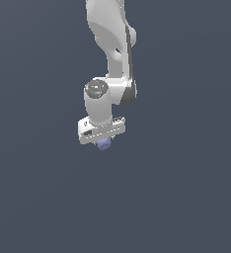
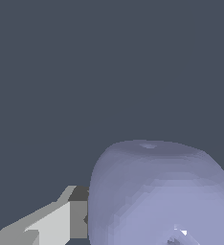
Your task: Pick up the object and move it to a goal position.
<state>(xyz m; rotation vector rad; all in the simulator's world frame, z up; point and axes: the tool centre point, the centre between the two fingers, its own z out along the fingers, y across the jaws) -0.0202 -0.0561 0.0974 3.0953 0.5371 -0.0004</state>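
Observation:
The object (image 1: 104, 144) is a small lavender-blue rounded lump showing just below the white hand in the exterior view. In the wrist view the object (image 2: 157, 191) fills the near part of the picture, faceted and matte. My gripper (image 1: 103, 140) points down over it. One finger (image 2: 61, 221) shows in the wrist view, its dark pad pressed against the lump's side. The other finger is hidden behind the object. The gripper (image 2: 154, 217) looks shut on the object.
The white arm (image 1: 112, 44) reaches in from the top of the exterior view. A plain dark grey-blue surface (image 1: 186, 197) lies all around, with nothing else showing on it.

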